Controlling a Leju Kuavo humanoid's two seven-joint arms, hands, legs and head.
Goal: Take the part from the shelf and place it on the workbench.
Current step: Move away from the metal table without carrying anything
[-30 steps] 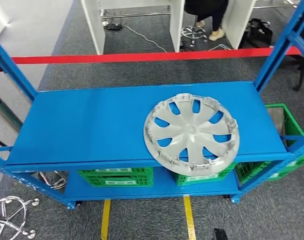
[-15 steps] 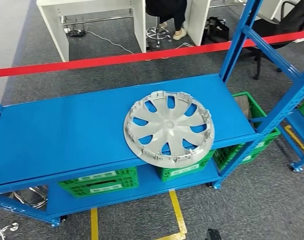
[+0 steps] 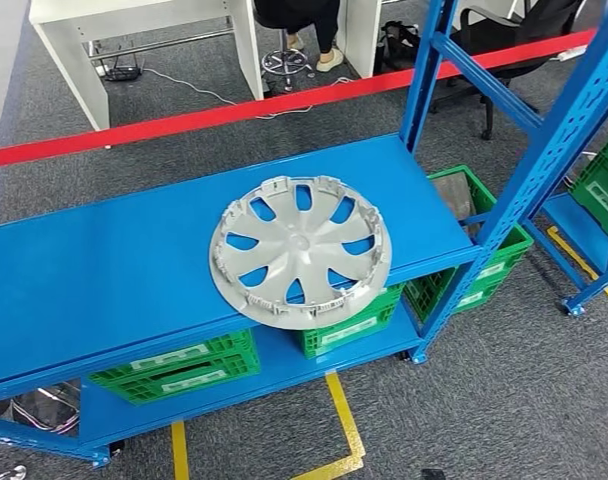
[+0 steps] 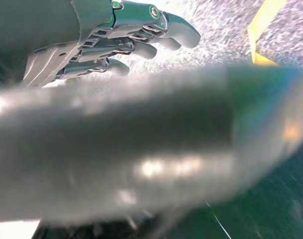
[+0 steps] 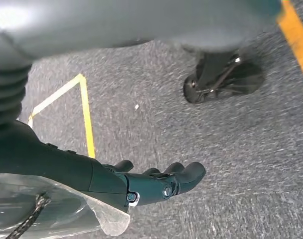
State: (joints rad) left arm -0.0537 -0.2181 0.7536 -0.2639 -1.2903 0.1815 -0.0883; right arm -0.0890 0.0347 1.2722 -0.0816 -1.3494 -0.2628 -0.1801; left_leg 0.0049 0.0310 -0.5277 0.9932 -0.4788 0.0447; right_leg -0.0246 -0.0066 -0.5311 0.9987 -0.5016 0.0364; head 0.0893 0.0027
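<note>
A silver hubcap (image 3: 302, 250) lies flat on the blue shelf (image 3: 97, 270), inner side up, overhanging the shelf's front edge. My left hand (image 4: 116, 40) hangs over grey carpet in the left wrist view, fingers stretched out and holding nothing. In the right wrist view my right hand (image 5: 157, 184) also hangs above the carpet with fingers extended and nothing in it. Both hands are far from the hubcap.
Green crates (image 3: 180, 365) sit on the shelf's lower level, another (image 3: 467, 250) at its right end. Blue rack uprights (image 3: 527, 170) stand to the right. A red tape barrier (image 3: 210, 118) runs behind the shelf. Yellow floor lines (image 3: 345, 425) mark the carpet. A person sits at a white desk (image 3: 135, 30) beyond.
The whole view has shifted: the camera has turned right, so the shelf and hubcap now sit further left in the picture and more racking shows at the right.
</note>
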